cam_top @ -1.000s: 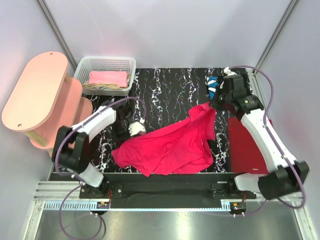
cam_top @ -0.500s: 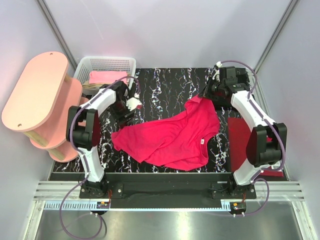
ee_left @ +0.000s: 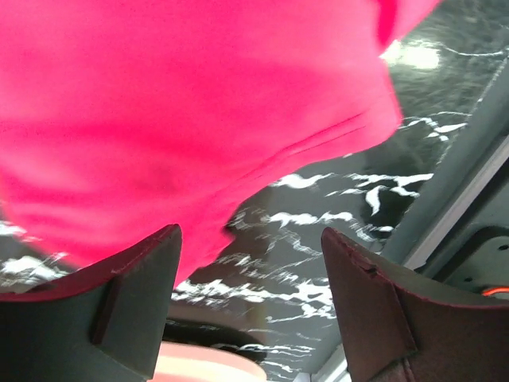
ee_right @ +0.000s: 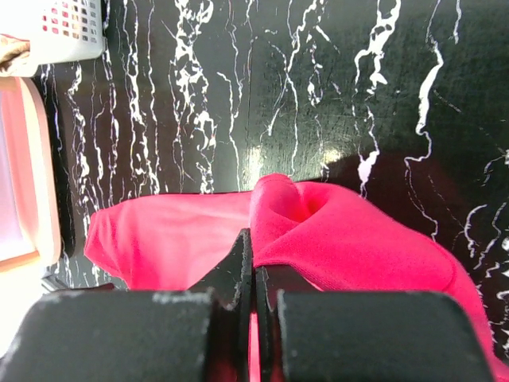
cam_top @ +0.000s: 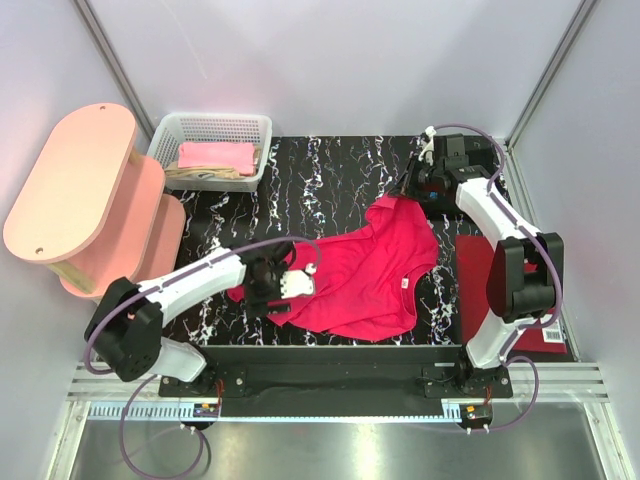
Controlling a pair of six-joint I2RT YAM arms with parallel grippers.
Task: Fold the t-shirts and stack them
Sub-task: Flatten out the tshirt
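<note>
**Top external view: crimson tee pinched at its far corner, left edge free**

A crimson t-shirt [cam_top: 365, 265] lies rumpled across the middle of the black marbled worktop [cam_top: 330, 175]. It runs from the worktop's near-left part up toward its far-right corner. Its white neck tag [cam_top: 404, 283] shows on the side toward the worktop's right edge. The shirt's near hem is uneven and lies just short of the worktop's near edge.

The right gripper [cam_top: 404, 190] is raised well above the surface toward the worktop's far-right corner. Its wrist camera shows the fingers together, clamped on a raised fold of the crimson cloth, which puckers into a small peak there. The left gripper [cam_top: 293, 283] is over the shirt's left edge, toward the worktop's near-left part. Its wrist view shows the fingers [ee_left: 135, 302] spread well apart, with the crimson cloth lying beyond their tips.

Marbled surface shows in a broad band along the worktop's far edge and again at its left side beside the shirt. A narrower strip shows between the shirt's right edge and a flat dark-red rectangle [cam_top: 490, 285]. That rectangle lies along the worktop's right edge, with a barcode label [cam_top: 551, 336] at its near corner.

At the worktop's far-left corner, a white basket [cam_top: 210, 125] holds a folded pink t-shirt [cam_top: 216, 157] on top of a beige t-shirt [cam_top: 195, 174].
</note>
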